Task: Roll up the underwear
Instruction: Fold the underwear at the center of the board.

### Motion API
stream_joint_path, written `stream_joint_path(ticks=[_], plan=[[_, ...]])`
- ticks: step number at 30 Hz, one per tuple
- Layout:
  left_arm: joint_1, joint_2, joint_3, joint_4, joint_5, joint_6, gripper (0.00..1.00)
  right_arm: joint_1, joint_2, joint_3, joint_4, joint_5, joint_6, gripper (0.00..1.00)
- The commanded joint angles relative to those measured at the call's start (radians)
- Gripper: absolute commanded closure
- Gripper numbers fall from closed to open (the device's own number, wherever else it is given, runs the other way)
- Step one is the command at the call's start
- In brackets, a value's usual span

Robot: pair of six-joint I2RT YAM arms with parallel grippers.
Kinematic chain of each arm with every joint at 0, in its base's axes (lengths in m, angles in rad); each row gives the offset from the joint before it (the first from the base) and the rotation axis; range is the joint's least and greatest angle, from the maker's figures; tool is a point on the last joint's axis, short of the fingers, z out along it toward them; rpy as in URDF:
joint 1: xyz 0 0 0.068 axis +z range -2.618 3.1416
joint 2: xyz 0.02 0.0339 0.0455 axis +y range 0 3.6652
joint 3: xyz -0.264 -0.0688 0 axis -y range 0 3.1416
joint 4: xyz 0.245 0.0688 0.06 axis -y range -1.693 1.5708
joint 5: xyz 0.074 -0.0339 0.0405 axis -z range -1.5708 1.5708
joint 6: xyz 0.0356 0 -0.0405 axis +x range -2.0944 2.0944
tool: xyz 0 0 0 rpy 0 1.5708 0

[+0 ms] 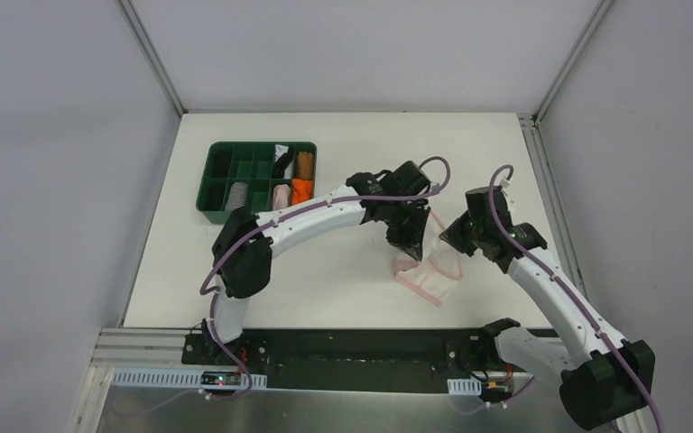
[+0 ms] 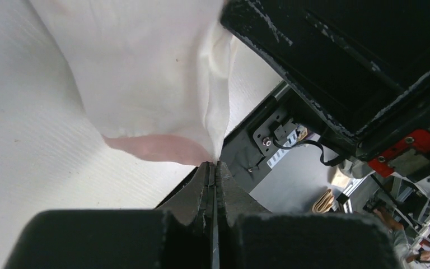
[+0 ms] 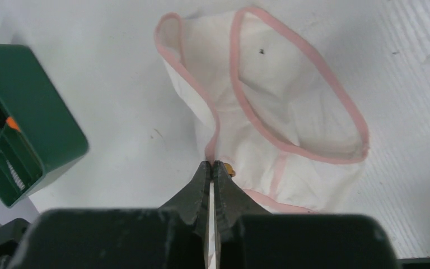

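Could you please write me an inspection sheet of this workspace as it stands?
Surface: white table, faintly scuffed.
Job's things: pale underwear with pink edging, pinched by both claws.
Clutter: green tray at far left, rolled cloths in several compartments.
Grippers: left claw shut on the underwear; right claw likewise.
Cables: purple cables, looping free near the claws.
Surroundings: grey walls on three sides.

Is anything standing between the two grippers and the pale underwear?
Nothing visible does. The left gripper and the right gripper are each shut directly on an edge of the pale underwear. The green tray sits apart, toward the far left of the table.
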Motion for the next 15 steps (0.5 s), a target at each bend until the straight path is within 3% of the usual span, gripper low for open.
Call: stream_joint_path(ticks=[1,15], plan=[[-0.035,0.061,0.046,-0.026,0.046,0.0,1.0,-0.025,-0.055,-0.085,-0.029,0.023,0.029,1.0],[-0.074,0.152,0.104,-0.024,0.046,-0.03,1.0,-0.069,-0.058,-0.2,-0.005,0.014,0.026,1.0]])
